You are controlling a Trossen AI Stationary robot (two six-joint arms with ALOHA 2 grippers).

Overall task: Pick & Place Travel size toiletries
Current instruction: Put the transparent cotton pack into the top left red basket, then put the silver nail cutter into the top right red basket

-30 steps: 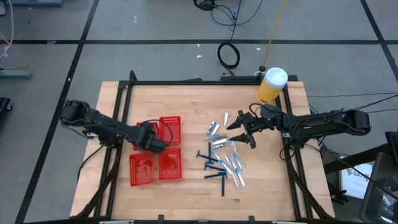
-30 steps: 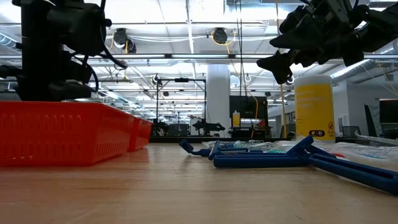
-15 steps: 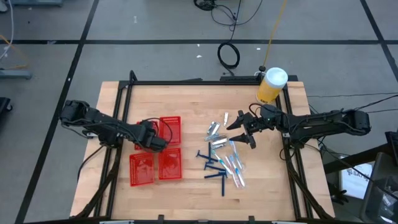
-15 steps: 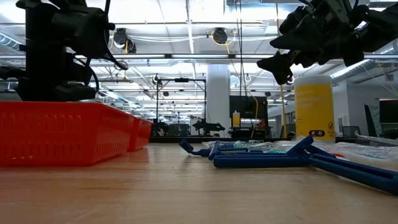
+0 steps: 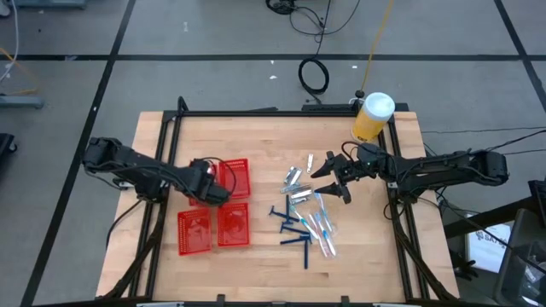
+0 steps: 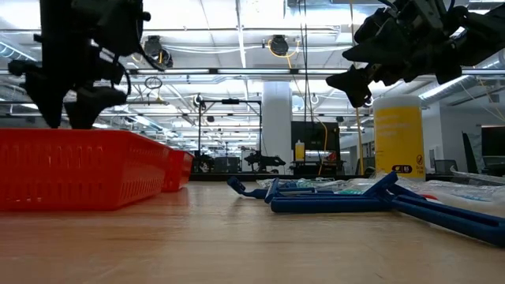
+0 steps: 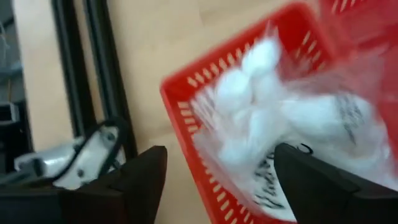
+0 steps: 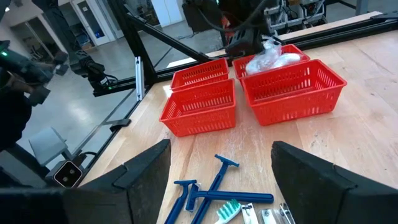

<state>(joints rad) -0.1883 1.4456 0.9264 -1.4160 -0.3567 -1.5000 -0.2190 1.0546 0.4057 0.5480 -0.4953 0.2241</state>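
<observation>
My left gripper (image 5: 213, 181) (image 6: 67, 110) hangs open over the far left red basket (image 7: 186, 118). In that basket, below the open fingers, lies a clear bag of white cotton balls (image 7: 273, 118) (image 8: 272, 59). The other travel size toiletries lie loose on the table right of the baskets: blue razors (image 5: 294, 230) (image 8: 211, 186), wrapped toothbrushes (image 5: 322, 226) and silver nail clippers. My right gripper (image 5: 334, 175) (image 8: 221, 149) hovers open above the far side of that pile, with nothing between its fingers.
Red mesh baskets (image 5: 232, 226) (image 8: 199, 106) stand together on the table's left half. A yellow jar with a white lid (image 5: 373, 115) (image 6: 398, 142) stands at the far right corner. A black frame (image 5: 256, 113) runs along the table's edges. Bare wood lies near the front edge.
My left gripper has opened and risen above the far left basket; in the low view its fingers, earlier down behind the basket's rim, now stand apart above it. My right gripper has kept still.
</observation>
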